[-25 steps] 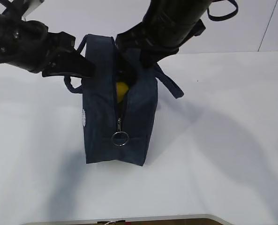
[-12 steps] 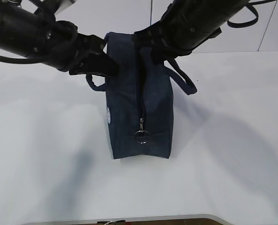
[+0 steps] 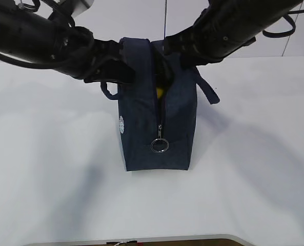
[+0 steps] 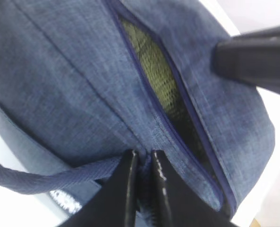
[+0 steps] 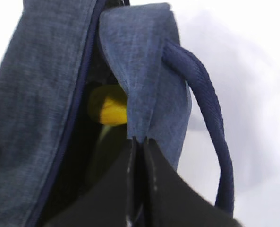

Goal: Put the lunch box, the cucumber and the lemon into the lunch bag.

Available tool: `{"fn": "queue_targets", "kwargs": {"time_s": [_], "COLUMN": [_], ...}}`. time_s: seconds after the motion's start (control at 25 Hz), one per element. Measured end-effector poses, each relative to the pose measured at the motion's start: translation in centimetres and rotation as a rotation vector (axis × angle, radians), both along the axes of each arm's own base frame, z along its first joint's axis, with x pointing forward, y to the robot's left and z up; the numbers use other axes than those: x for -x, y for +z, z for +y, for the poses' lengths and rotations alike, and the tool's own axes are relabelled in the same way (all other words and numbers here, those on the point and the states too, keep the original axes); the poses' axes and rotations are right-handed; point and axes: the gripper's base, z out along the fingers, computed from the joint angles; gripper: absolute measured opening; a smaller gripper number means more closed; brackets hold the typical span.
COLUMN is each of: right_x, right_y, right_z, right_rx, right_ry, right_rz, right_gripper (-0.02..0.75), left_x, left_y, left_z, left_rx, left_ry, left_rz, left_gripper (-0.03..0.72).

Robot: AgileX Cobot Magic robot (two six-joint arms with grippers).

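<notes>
Apparently upright lunch bag (image 3: 157,123) — ring-end nearest.

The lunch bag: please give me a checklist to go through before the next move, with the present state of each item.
1. Left gripper pinches the lunch bag fabric near the opening: ok, fingers closed on the cloth.
2. Right gripper holds the opposite flap edge: ok, shut on the fabric.
3. Opening held apart: ok, a gap shows along the zipper line.
4. Lemon inside the bag: ok, yellow is visible through the gap.
5. Lunch box and cucumber inside: cannot tell; only a greenish surface shows in the left wrist view.
6. Zipper ring pull free of the grippers: ok, it hangs low on the front end.
</notes>
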Motion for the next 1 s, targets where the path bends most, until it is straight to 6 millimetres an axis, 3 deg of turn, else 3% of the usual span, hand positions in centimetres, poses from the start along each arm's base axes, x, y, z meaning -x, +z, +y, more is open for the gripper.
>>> {"fn": "queue_targets", "kwargs": {"time_s": [0.52, 1.0], "right_x": [-0.5, -1.1], "right_y": [0.4, -0.9], "right_z": [0.3, 0.6], "right_rx": [-0.04, -0.035], "right_ry": [0.01, 0.008], "right_rz": [-0.087, -0.055], "right_gripper": [0.008, 0.008], "left_x": [-1.1, -1.1], "left_y": [-0.3, -0.3], "left_z": [-0.1, -0.2], "left_rx": [0.0, -0.003], "left_ry": [0.051, 0.051], "left_rz": [-0.032, -0.039], "left_gripper": [0.011, 0.011]}}
